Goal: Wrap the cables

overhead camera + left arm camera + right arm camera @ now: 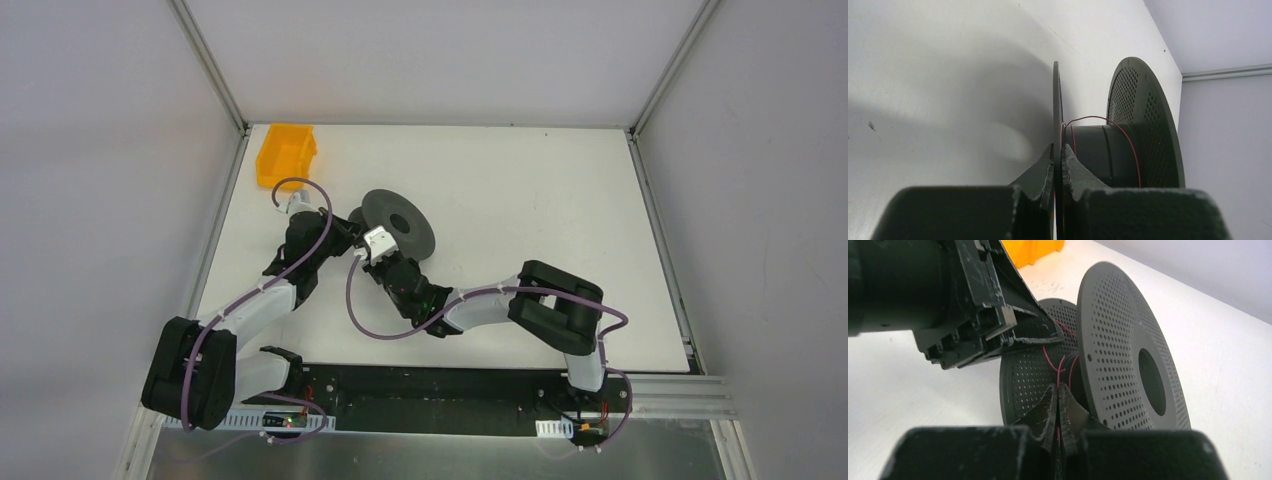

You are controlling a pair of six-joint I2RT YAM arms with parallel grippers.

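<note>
A dark grey spool (400, 222) with perforated flanges stands tilted on the white table (520, 180). My left gripper (1057, 150) is shut on the thin edge of the spool's near flange (1056, 100). The cable (1129, 145), a thread-thin red wire, runs loosely over the spool's hub (1098, 150). My right gripper (1058, 388) is shut on that red wire (1061, 365) just in front of the gap between the two flanges, beside the big flange (1118, 350). From above, the left gripper (352, 222) and the right gripper (386, 248) meet at the spool's left side.
An orange bin (285, 152) sits at the table's far left corner, also showing in the right wrist view as the orange bin (1035, 247). The left arm's fingers (1043, 330) hang close above my right gripper. Metal frame rails (215, 70) border the table.
</note>
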